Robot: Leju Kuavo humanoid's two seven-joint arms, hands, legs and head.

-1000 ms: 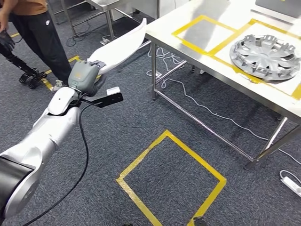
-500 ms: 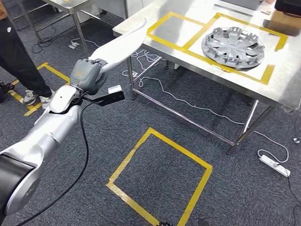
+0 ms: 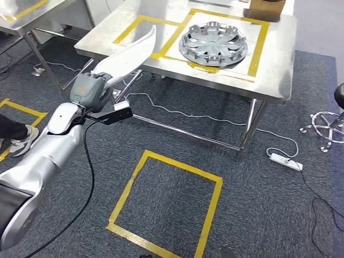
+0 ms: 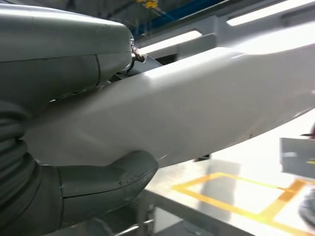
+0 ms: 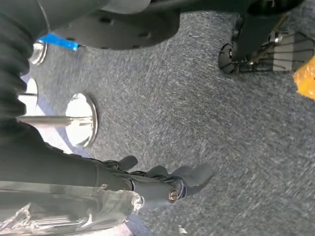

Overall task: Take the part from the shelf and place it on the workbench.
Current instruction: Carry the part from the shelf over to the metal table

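We grip the part point(image 3: 128, 56) in our left hand point(image 3: 90, 90), its long axis pointing to 2 o'clock at the bench point(image 3: 280, 75); right hand point(image 5: 163, 179) hangs spread.

The taped bay point(image 3: 140, 29) on the workbench point(image 3: 276, 75) is seen bare. The neighbouring bay is occupied by a hubcap point(image 3: 214, 41).

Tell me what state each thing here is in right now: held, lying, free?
left hand: grips the white part at its near end.
white part: held in the air, its far tip over the workbench's near edge.
workbench: standing, with yellow tape outlines on top.
hubcap: lying inside one tape outline, untouched.
right hand: hanging over the carpet, fingers extended, holding nothing.
power strip: lying on the carpet.
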